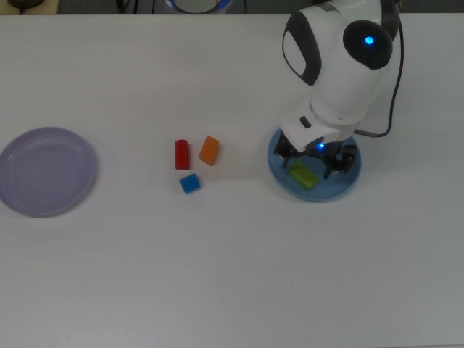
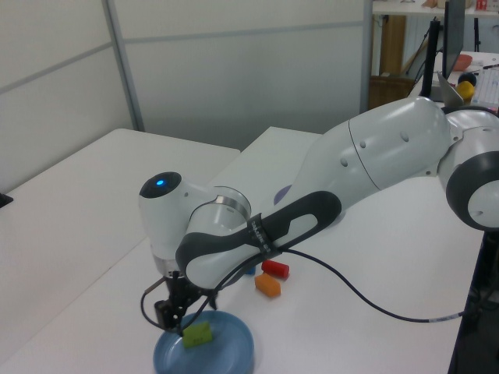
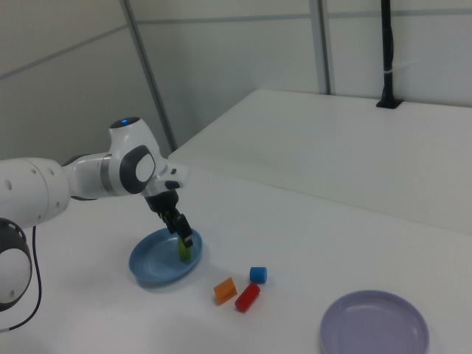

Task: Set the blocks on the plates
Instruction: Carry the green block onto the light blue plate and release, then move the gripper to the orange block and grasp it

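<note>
The lime-green block [image 1: 303,175] lies flat on the blue plate [image 1: 319,194], free of the fingers. My gripper [image 1: 313,161] hovers just above it, open, with a finger on either side. In the left view the green block [image 2: 197,334] rests in the blue plate [image 2: 230,352] beside the gripper [image 2: 175,313]. Near the table's middle stand the red cylinder [image 1: 181,154], the orange wedge [image 1: 209,150] and the blue cube [image 1: 190,183]. At the top view's far left sits the lilac plate [image 1: 47,172], with nothing on it.
A black cable [image 1: 377,132] runs from the arm's wrist past the blue plate's far side. In the right view the orange wedge [image 3: 225,290], red cylinder [image 3: 247,297] and blue cube [image 3: 257,275] lie between the blue plate [image 3: 151,265] and the lilac plate [image 3: 375,324].
</note>
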Controlling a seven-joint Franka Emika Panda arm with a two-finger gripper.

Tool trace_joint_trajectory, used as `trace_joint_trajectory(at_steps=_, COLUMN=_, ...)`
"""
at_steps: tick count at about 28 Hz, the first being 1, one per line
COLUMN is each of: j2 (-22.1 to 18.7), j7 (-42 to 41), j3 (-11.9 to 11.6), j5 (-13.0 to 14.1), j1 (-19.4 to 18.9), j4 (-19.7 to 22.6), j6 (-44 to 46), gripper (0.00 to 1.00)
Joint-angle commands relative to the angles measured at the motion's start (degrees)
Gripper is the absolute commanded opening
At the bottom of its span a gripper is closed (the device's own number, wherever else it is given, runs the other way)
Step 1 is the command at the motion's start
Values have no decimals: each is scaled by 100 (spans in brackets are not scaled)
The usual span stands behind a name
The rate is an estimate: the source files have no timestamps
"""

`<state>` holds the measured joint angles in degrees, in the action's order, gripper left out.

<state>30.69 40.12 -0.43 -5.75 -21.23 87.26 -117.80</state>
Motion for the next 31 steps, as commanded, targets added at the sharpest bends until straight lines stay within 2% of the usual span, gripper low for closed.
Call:
trace_joint_trajectory(at_steps=1, j2=-213, j7=190, j3=-133, j5=3, j1=154, j4=124, j6=994, gripper=100)
trace_joint_trajectory(at_steps=5, j2=-230, j7=207, j3=-124, j5=108, j1=400, j4=133, j6=1216, gripper=100)
trace_joint_trajectory(at_steps=7, j2=-230, j7=207, j3=-133, j5=249, j1=540, j4=133, j6=1207, gripper=100)
trace_joint_trajectory(at_steps=8, j2=-239, j7=172, j3=-125, j5=406, j1=689, j4=133, j6=1207, gripper=100)
trace_joint_trajectory(at_steps=10, j2=-248, j7=128, j3=-124, j5=478, j1=813, j4=133, j6=1216, gripper=100)
trace_joint_trajectory(at_steps=15, j2=-248, j7=-416, j3=-124, j5=496, j1=1086, j4=194, j6=1189, gripper=100)
trace_joint_trajectory(at_steps=19, j2=-239, j7=-732, j3=-133, j5=487, j1=1156, j4=282, j6=1145, gripper=100)
trace_joint_trajectory(at_steps=29, j2=-257, j7=-865, j3=-133, j5=478, j1=1235, j4=546, j6=1216, gripper=96)
trace_joint_trajectory(at_steps=31, j2=-257, j7=-874, j3=-133, j5=478, j1=1244, j4=634, j6=1225, gripper=93)
